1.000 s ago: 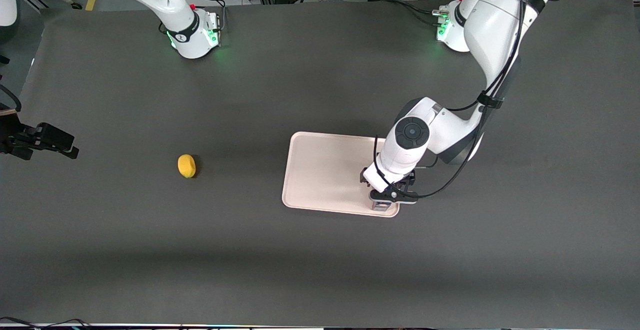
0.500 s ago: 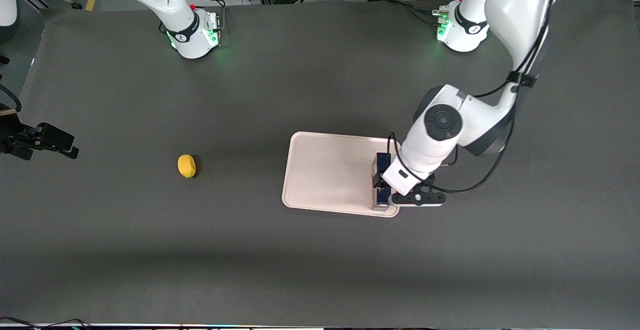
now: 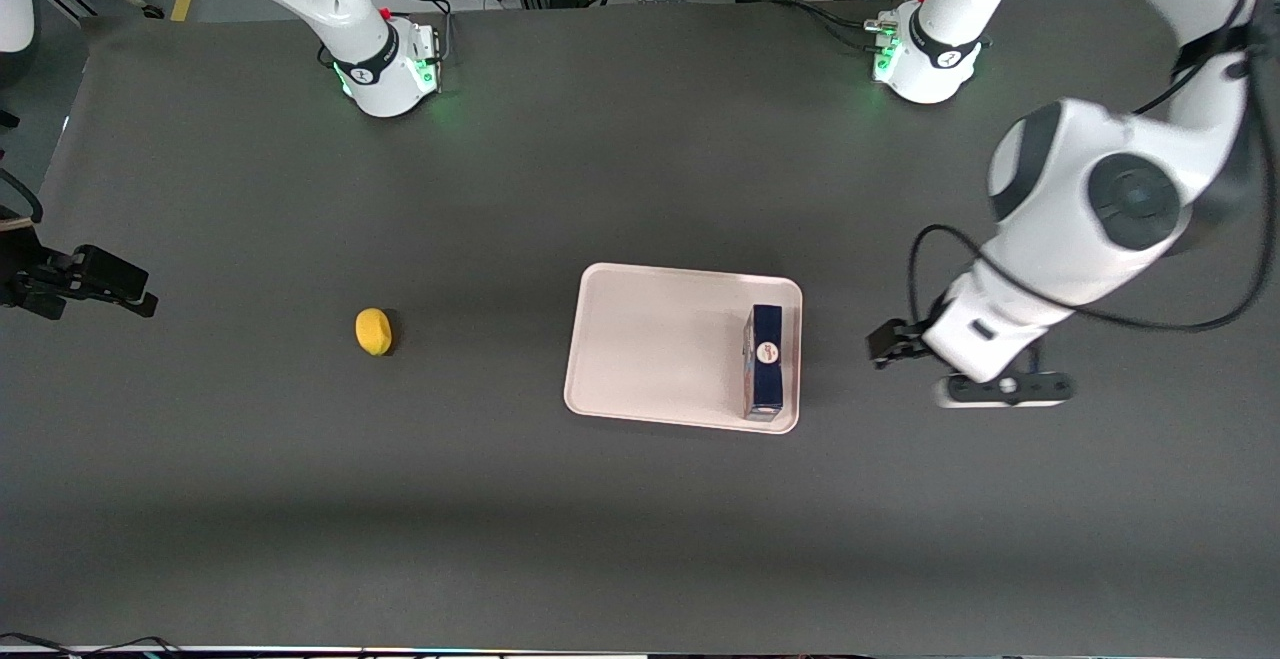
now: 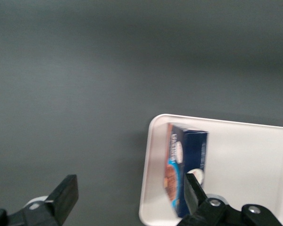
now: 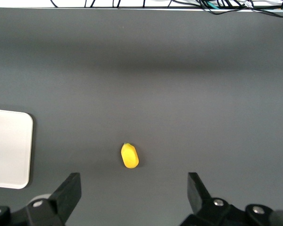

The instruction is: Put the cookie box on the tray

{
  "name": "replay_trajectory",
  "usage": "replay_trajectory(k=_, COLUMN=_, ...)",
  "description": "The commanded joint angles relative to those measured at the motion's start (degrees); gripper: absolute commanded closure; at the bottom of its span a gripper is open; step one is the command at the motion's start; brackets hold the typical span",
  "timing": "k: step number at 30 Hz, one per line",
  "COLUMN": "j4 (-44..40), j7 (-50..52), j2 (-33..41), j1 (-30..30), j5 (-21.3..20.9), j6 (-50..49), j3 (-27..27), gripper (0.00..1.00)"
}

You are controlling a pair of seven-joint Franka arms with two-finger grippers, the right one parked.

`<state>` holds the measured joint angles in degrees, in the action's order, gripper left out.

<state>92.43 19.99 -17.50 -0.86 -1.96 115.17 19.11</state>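
Note:
The navy-blue cookie box (image 3: pixel 767 361) stands on its edge in the pale pinkish tray (image 3: pixel 650 349), along the tray rim toward the working arm's end. It also shows in the left wrist view (image 4: pixel 186 167), inside the tray (image 4: pixel 245 160). My gripper (image 3: pixel 905 344) is open and empty, raised above the bare table beside the tray, toward the working arm's end, well apart from the box. In the left wrist view its fingers (image 4: pixel 66 195) stand wide apart with nothing between them.
A small yellow rounded object (image 3: pixel 373 331) lies on the dark table toward the parked arm's end, also in the right wrist view (image 5: pixel 129 156). The arm bases (image 3: pixel 925 49) stand along the table edge farthest from the front camera.
My gripper has let go of the cookie box, lifted and moved away from the tray toward the working arm's end. The box stays standing on the tray.

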Motion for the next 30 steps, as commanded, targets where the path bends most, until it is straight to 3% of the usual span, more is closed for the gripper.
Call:
replay_trajectory(k=1, j4=1.0, j7=-3.7, j2=5.4, j1=-3.0, j5=0.5, j6=-6.0, j3=-0.3, gripper=0.00)
replay_trajectory(k=12, j4=1.5, j7=-17.3, j2=12.2, j1=-6.1, j5=0.7, j6=-11.7, j3=-7.7, gripper=0.00)
replay_trajectory(k=30, j4=5.4, j7=-23.6, j2=23.7, j1=-10.5, j5=1.0, j6=-20.7, j3=-8.2, gripper=0.00)
